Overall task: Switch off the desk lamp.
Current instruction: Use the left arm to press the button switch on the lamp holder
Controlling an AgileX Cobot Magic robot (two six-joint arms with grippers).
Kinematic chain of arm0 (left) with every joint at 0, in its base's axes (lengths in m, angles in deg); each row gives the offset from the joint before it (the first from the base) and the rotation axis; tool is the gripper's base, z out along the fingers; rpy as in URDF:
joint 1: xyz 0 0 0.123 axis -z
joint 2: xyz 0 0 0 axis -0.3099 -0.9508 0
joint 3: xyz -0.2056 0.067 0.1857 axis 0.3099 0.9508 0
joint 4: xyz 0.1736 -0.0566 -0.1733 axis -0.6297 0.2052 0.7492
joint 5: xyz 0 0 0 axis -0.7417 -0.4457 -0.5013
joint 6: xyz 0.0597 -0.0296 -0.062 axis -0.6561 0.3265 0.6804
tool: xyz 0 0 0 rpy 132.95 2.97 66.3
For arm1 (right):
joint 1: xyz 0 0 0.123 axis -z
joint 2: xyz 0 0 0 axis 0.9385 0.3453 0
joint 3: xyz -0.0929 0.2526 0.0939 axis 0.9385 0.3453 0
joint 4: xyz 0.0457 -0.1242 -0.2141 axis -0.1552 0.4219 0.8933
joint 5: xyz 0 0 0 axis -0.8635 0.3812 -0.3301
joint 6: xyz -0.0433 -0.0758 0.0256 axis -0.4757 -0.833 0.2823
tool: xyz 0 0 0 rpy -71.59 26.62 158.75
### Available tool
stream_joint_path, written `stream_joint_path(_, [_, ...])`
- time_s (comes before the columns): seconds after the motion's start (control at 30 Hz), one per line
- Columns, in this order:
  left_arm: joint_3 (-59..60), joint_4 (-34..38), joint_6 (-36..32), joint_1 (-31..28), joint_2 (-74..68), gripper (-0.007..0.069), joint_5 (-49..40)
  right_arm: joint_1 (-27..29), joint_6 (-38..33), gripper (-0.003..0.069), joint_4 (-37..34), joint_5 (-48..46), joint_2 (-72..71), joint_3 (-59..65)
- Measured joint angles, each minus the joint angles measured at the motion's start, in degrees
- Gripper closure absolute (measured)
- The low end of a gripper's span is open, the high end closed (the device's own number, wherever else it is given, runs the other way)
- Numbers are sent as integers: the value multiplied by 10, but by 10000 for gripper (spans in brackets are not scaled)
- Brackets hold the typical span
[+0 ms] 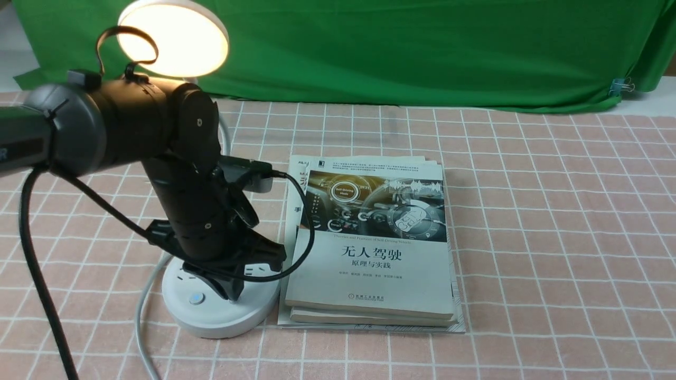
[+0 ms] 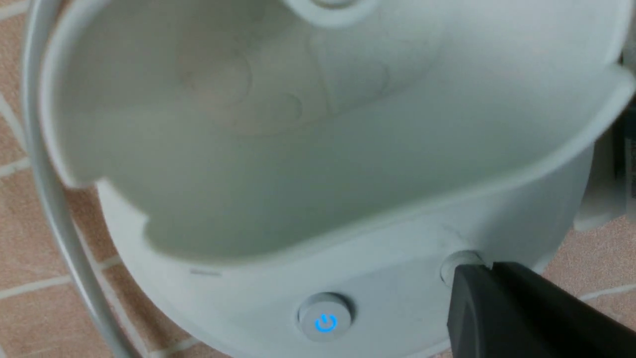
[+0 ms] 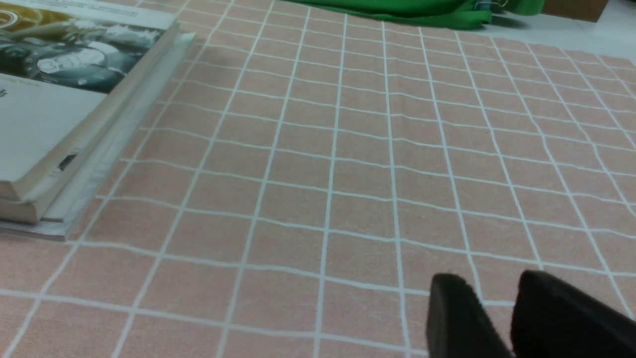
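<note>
Closest to the onlooker, a white cord [image 1: 141,322] bends past the round base [image 1: 222,319] of a desk lamp, which stands on the tiled-pattern table [image 1: 554,237] at the robot's left, just beside a pile of books [image 1: 369,274]. On the base, one button [image 2: 325,318] glows with a blue power mark; the left gripper [image 2: 492,266] points down over the other button [image 2: 459,266], its fingers drawn together with nothing between them. Whether the tips touch that button cannot be told. The right gripper [image 3: 502,278], seen only from its own wrist, holds nothing, its fingertips a narrow gap apart. Farther back, in front of a green cloth [image 1: 422,53], the lamp's disc head [image 1: 177,39] shines warm white.

The step in hand looks to be the button press, with the lamp yet to go dark. The next move appears to call for a short, straight push with the closed tips, centered on the button so they do not slide off its edge, then a lift clear once the light dies.
</note>
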Motion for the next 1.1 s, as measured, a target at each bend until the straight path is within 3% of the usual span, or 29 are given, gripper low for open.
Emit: stream_joint_path(1.1, [27,5,-1,5,30,620,23,0,0,417,0,0,0,0])
